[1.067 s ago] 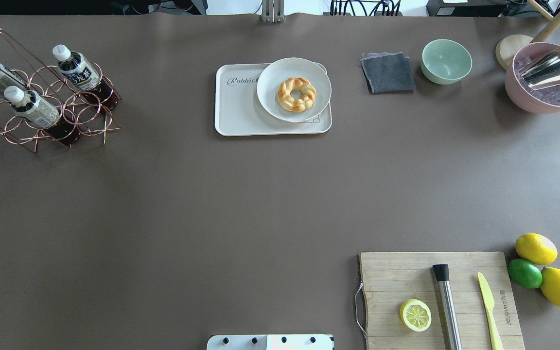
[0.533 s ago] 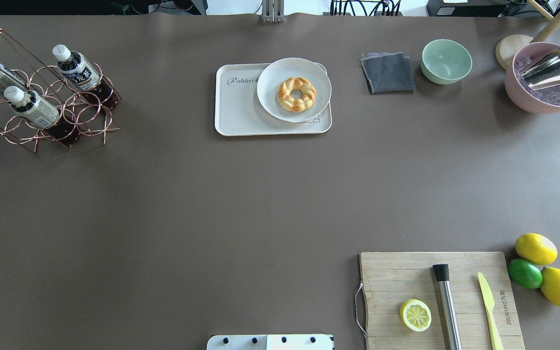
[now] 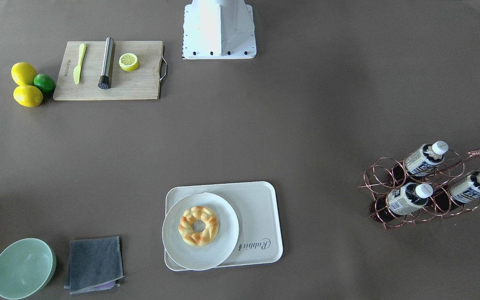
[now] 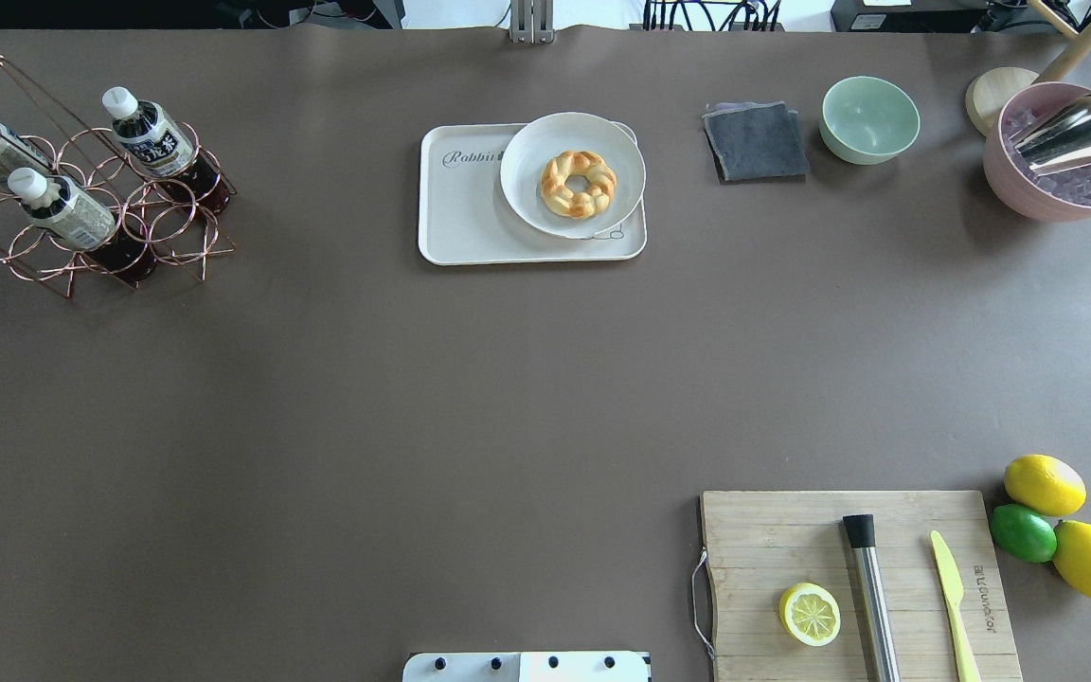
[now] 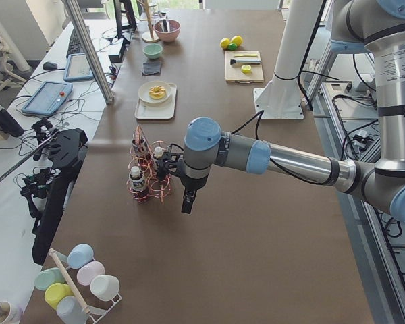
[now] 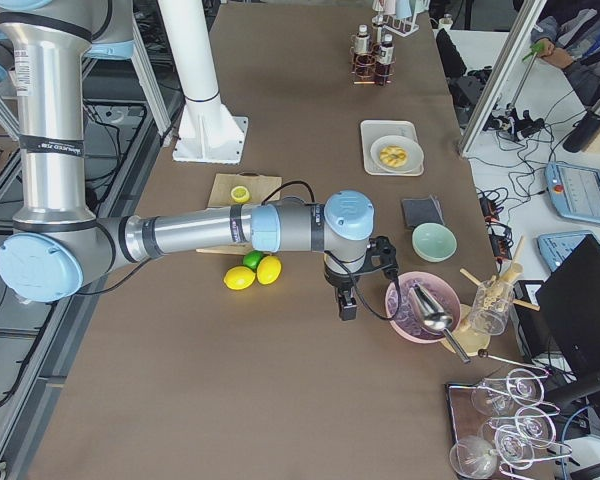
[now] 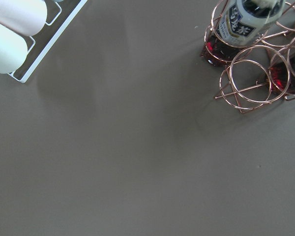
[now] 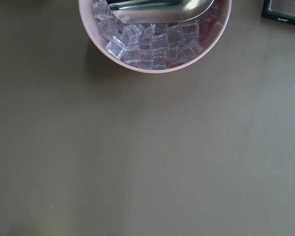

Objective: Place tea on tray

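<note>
The tea (image 4: 150,133) lies tilted in the wire rack (image 4: 171,224) at the upper left of the overhead frame, well apart from the tray (image 4: 460,213) at upper centre. I cannot tell if the left gripper (image 5: 187,201) or the right gripper (image 6: 347,305) is spread. The rings may catch the bottle and drag the rack over the bench. The plate (image 4: 527,161) also leaves little free tray, so the bottle could tip on the rim.

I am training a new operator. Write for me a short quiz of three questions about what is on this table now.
1. True or false: no tea bottle is on the tray yet.
2. What lies on the round plate? A) a lemon half B) a ring-shaped pastry C) ice cubes
3. How many bottles sit in the copper rack?
Key: 1 true; 2 B; 3 three.
</note>
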You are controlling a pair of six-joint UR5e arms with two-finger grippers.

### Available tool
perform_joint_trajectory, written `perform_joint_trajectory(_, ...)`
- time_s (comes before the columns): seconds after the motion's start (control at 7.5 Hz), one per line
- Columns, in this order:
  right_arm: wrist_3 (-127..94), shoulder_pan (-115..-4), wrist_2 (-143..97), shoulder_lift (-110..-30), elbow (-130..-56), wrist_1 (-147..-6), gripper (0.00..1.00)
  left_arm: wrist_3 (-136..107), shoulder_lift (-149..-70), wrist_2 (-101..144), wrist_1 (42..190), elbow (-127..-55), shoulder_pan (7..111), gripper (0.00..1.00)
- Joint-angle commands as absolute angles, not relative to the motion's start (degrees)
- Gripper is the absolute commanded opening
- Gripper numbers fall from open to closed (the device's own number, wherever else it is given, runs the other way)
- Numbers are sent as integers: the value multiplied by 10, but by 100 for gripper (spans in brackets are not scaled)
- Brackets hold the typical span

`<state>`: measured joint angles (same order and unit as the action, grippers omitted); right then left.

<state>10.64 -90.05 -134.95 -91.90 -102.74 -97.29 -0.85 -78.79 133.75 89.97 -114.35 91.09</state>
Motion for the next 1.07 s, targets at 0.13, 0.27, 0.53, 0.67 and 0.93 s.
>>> perform_joint_trajectory(0.13,107,-879,-1354,-920,-1028,-951,100,-158,-797,1352,966,-1184,881,98)
perform_joint_trajectory(0.27,105,-868,-1354,-919,-1027,-951,100,-239,-824,1347,998,-1184,859,98)
perform_joint_trajectory(0.53,103,-862,-1354,-916,-1028,-951,100,-325,-827,1290,1053,-1180,789,98)
perform_joint_trajectory(0.67,101,-862,-1354,-915,-1028,-951,100,-351,-828,1262,1091,-1163,758,98)
perform_joint_trajectory(0.93,101,-862,-1354,-915,-1029,-951,100,-450,-879,1253,1131,-1123,711,97)
